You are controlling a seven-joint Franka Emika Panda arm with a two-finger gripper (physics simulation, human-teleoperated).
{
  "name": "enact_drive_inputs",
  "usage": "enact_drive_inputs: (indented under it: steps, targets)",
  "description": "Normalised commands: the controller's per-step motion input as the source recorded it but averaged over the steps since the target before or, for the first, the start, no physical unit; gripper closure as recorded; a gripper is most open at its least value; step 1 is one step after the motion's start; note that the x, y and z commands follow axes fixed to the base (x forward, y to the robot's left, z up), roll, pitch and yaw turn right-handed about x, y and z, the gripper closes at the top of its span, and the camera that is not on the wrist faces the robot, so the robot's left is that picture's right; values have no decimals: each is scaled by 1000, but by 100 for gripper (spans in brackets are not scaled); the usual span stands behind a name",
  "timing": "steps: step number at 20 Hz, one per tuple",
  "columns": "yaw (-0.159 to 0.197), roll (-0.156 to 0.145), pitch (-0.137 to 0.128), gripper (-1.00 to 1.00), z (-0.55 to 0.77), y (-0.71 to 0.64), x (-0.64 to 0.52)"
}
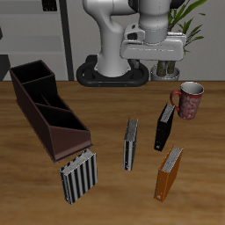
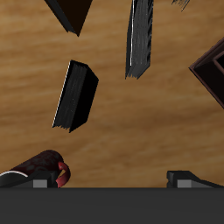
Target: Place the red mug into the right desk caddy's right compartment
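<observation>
Standing clear of the raised jaws, the red mug (image 1: 189, 100) rests untouched.

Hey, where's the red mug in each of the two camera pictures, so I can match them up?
Exterior view: the red mug stands upright on the table, far from the desk caddy.
Wrist view: only part of the mug shows, at the picture's edge.
Shared landmark: the black book beside the mug.
</observation>
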Motion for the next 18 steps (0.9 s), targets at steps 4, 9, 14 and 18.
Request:
enact_drive_inputs:
  steps: [4,9,14,18]
  targets:
    - [40,56,-45,-100,-130,512,-630]
    - [-16,-10,-16,-100,-143,310,-456]
    - [-30,31,-47,-100,-90,372,-517]
    - [-29,-22,-68,-100,-2,307,-313]
